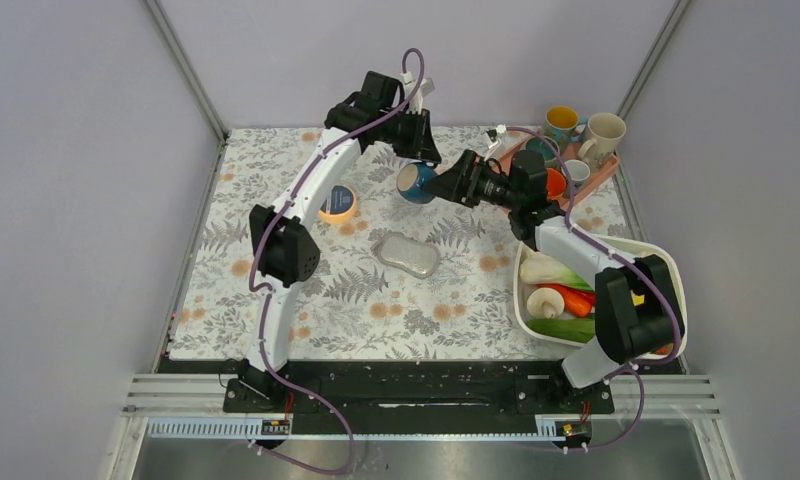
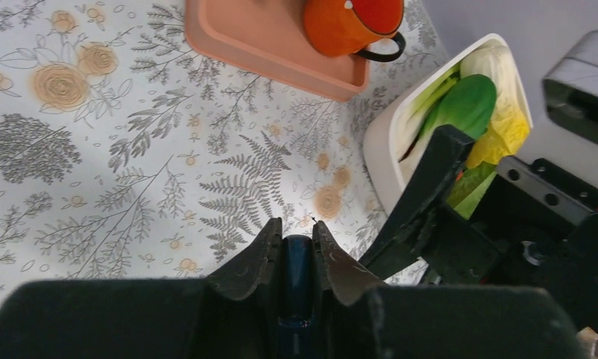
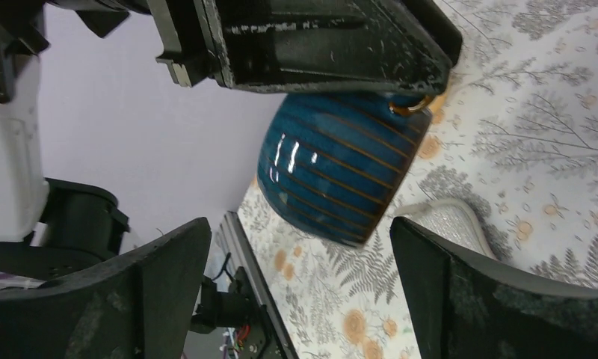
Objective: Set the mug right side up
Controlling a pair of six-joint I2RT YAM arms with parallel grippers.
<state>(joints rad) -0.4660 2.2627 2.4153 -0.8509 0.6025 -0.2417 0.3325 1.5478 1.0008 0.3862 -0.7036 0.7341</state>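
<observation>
A dark blue mug (image 1: 414,183) with thin gold stripes hangs tilted above the back middle of the table. My left gripper (image 1: 419,155) is shut on its handle (image 2: 297,269), which shows as a dark blue strip pinched between the two fingers (image 2: 296,228). In the right wrist view the mug's round body (image 3: 341,168) hangs under the left gripper (image 3: 318,45). My right gripper (image 1: 456,180) is just to the mug's right, pointing at it. It (image 3: 300,224) stands wide open, with a finger on either side of the mug's body and clear of it.
A salmon tray (image 1: 588,172) (image 2: 266,45) with several mugs, one of them orange (image 2: 348,22), sits at the back right. A white tub (image 1: 666,270) (image 2: 386,142) of vegetables stands at the right. A tape roll (image 1: 337,202) and a silver pouch (image 1: 407,254) (image 3: 445,221) lie mid-table.
</observation>
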